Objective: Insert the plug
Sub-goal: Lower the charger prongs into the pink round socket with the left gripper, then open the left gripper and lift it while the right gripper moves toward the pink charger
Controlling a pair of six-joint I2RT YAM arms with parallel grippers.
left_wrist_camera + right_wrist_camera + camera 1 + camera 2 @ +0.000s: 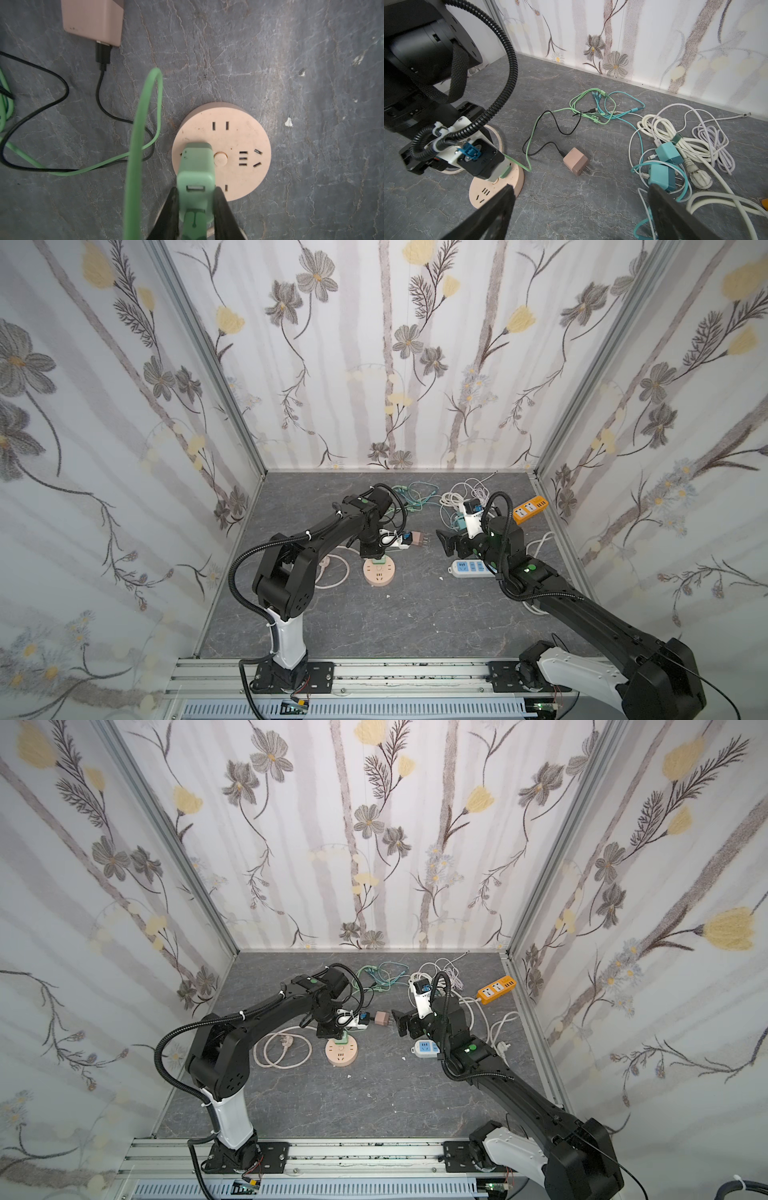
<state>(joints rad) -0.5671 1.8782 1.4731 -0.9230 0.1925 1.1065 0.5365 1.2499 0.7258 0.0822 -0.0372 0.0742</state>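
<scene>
A mint-green plug [196,166] stands upright on the face of a round pink socket [239,135], over the slots on one side; its prongs are hidden. My left gripper [196,192] is shut on the plug's upper body, one black finger on each side. A green cable [143,124] loops out of its top. In both top views the plug [377,560] sits on the socket [379,574] under the left gripper [372,552]. My right gripper [581,188] hangs open over bare table, right of the socket [341,1053], holding nothing.
A pink charger [576,162] with a black cable lies between the grippers. Teal chargers [662,166] and tangled white cables [675,133] lie near the right arm. A blue-white strip [471,568] and an orange strip [530,509] lie at right. A beige cord coil [282,1052] lies left of the socket.
</scene>
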